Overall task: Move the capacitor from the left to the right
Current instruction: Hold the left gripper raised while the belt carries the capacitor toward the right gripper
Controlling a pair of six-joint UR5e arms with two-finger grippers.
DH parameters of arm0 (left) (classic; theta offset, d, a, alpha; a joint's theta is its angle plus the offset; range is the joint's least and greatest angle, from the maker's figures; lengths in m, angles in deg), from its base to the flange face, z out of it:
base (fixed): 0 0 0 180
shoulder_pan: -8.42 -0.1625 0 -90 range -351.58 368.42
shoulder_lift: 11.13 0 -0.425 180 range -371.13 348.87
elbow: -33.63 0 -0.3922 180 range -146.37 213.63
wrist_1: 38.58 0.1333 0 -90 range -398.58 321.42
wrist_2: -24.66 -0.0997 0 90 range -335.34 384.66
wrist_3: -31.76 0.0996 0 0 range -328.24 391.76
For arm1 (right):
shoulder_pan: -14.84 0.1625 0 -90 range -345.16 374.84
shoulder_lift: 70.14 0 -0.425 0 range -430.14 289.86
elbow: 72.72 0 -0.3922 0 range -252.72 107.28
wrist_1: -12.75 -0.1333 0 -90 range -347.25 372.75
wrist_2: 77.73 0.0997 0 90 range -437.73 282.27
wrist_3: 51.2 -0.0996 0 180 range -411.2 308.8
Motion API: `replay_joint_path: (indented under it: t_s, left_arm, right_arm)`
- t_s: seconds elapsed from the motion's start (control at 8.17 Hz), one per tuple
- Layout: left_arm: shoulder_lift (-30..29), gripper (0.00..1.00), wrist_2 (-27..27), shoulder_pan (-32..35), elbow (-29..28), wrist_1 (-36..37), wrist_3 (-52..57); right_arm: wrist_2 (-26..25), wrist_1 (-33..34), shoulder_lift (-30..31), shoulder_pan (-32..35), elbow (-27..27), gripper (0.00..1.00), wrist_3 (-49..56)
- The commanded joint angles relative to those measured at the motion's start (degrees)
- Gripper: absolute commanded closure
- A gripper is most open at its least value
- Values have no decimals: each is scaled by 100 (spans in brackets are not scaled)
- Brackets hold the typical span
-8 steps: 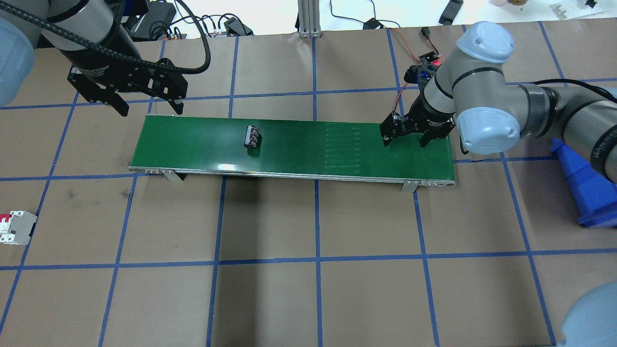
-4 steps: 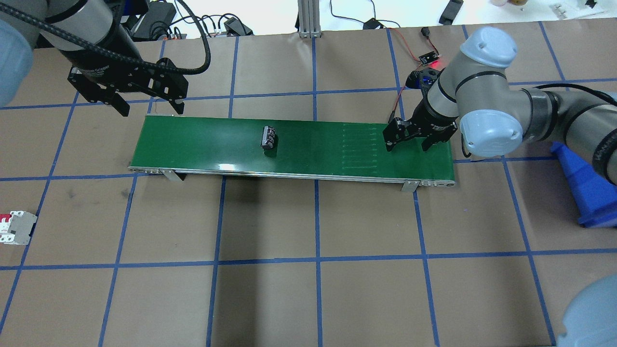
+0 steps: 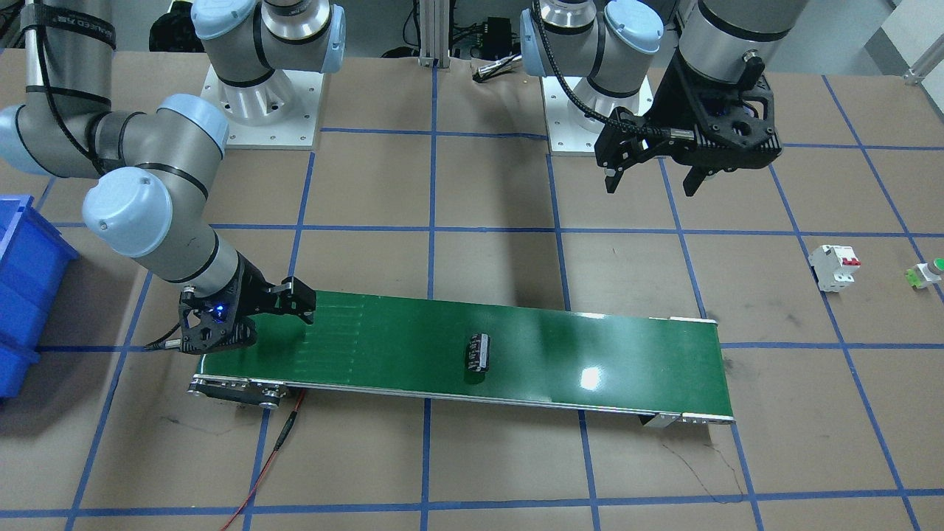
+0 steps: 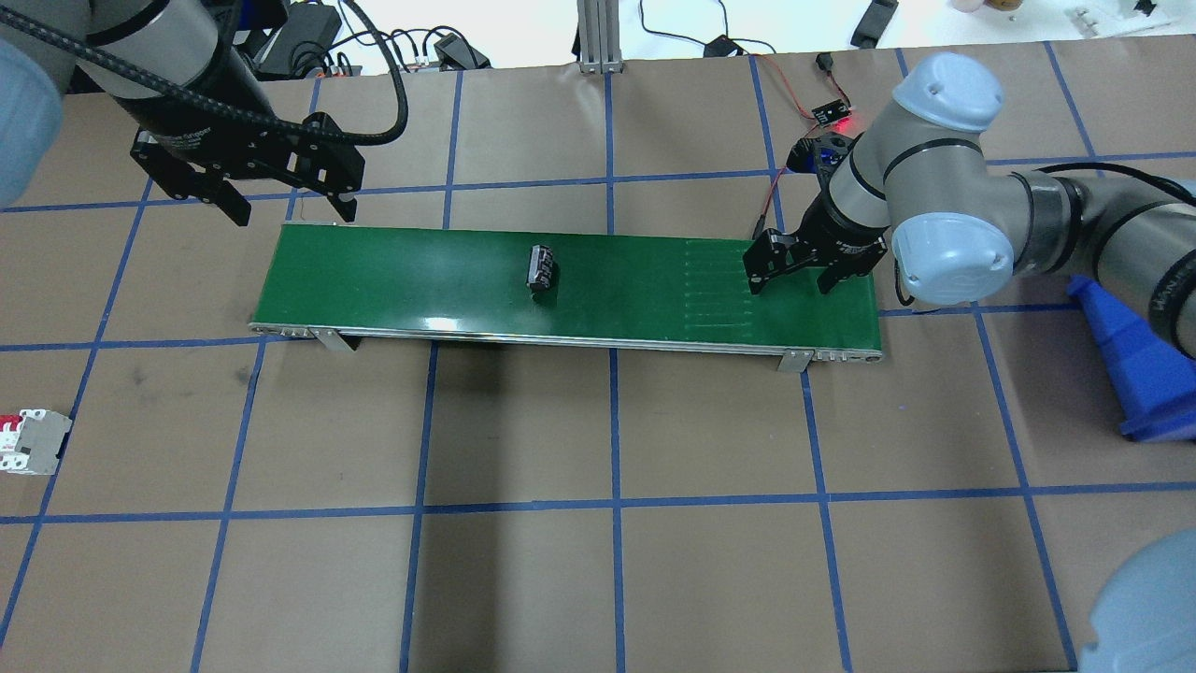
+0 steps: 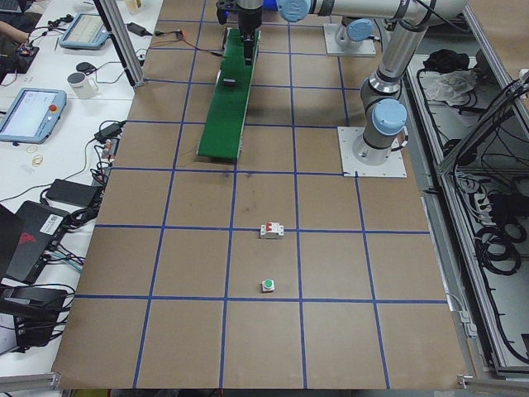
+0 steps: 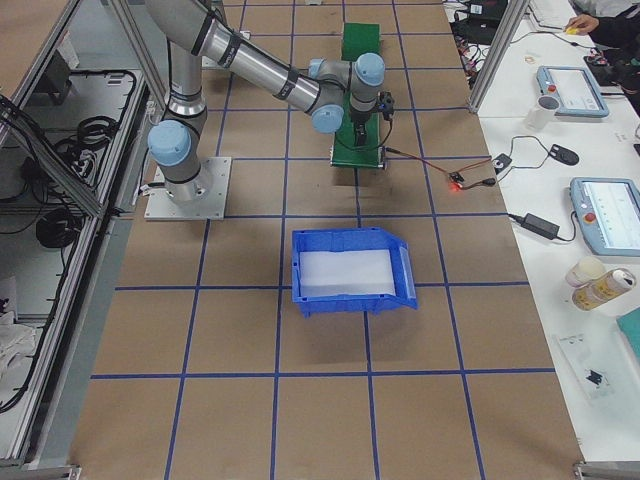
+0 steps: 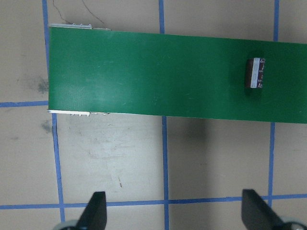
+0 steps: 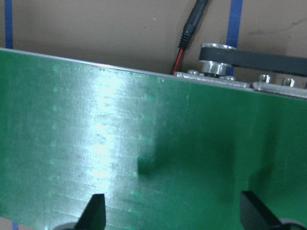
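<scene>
The capacitor [image 4: 543, 268], a small dark cylinder with pale stripes, lies on its side near the middle of the green conveyor belt [image 4: 402, 280]. It also shows in the front view [image 3: 478, 352] and in the left wrist view [image 7: 255, 73]. My left gripper [image 4: 292, 213] is open and empty, raised beside the belt's left end on its far side. My right gripper [image 4: 790, 285] is open and empty, low over the belt's right end, well to the right of the capacitor. The right wrist view shows only bare belt [image 8: 96, 143] between its fingers.
A white breaker with red switches [image 4: 33, 442] and a green-capped push button [image 3: 928, 273] lie on the brown table at the robot's left. A blue bin [image 4: 1135, 365] stands at the right. A sensor board with a red light [image 4: 832, 114] and wires lie behind the belt's right end.
The capacitor has travelled to the right along the belt. My right gripper shifted slightly to the right, then held still. My left gripper has not moved.
</scene>
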Motion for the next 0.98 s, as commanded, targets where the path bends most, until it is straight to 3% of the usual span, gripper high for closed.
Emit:
replay_joint_path:
  t_s: [0.0,0.86]
  left_arm:
    - [1,0,-8,0,11,-6,0]
    - [-8,0,9,0,11,-6,0]
  right_arm:
    - [1,3,2,-1,1,3,-20]
    - [10,117,-6,-27,80,1,-609]
